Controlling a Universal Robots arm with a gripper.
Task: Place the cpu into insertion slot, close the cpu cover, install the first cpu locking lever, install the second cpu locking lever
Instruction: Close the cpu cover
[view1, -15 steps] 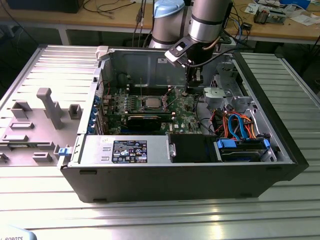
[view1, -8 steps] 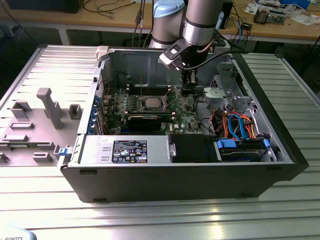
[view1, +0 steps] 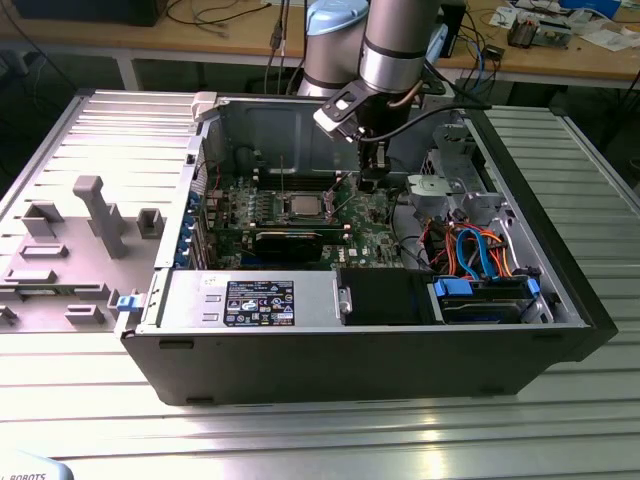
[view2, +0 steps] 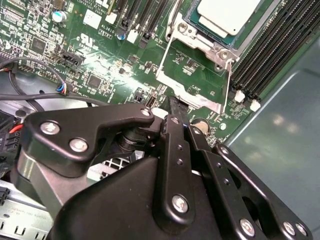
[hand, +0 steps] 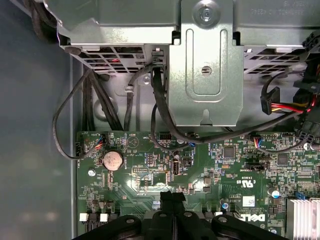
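At the exterior view's left, a grey fixture plate (view1: 80, 230) lies beside the open computer case (view1: 350, 350). On the green motherboard (view1: 240, 215), the cpu (view1: 305, 206) sits in the insertion slot (view2: 218, 50), and the cpu cover (view2: 165, 60) is flipped open. Just right of the cover, the gripper (view1: 372, 178) hangs low over the board with its fingers pressed together, nothing between them. At the right end of the case lie orange and blue cables (view1: 475, 250).
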